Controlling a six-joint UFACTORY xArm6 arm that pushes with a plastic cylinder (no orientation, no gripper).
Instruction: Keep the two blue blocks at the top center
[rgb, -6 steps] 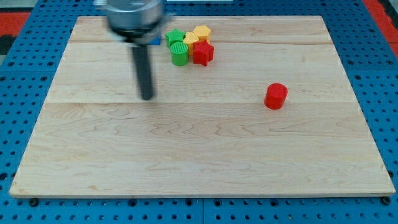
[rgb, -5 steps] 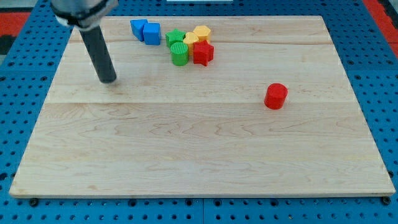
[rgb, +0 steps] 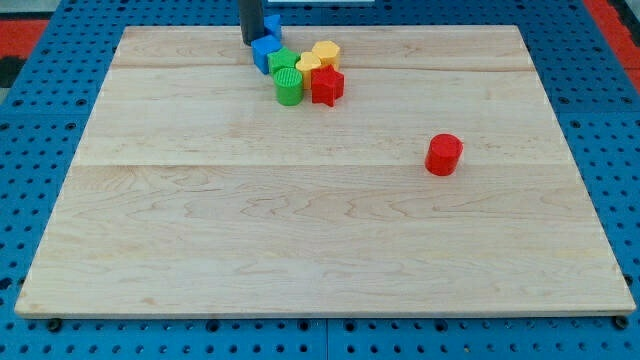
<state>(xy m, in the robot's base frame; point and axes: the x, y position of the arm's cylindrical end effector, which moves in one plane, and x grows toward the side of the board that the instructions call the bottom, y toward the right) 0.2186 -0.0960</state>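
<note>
Two blue blocks sit at the view's top centre. One blue cube (rgb: 264, 54) touches the left side of the green star (rgb: 284, 60). The other blue block (rgb: 273, 25) lies just above it, partly hidden by the rod. My tip (rgb: 250, 42) rests at the left edge of the blue cube, touching or nearly touching both blue blocks.
A cluster sits right of the blue blocks: the green star, a green cylinder (rgb: 288, 87), a red star (rgb: 326, 86) and two yellow blocks (rgb: 308, 64) (rgb: 325, 49). A red cylinder (rgb: 443, 155) stands alone at the view's right on the wooden board (rgb: 300, 230).
My tip swung from the board's left up to the top centre. The two blue blocks have shifted right, and the cube now rests against the green star.
</note>
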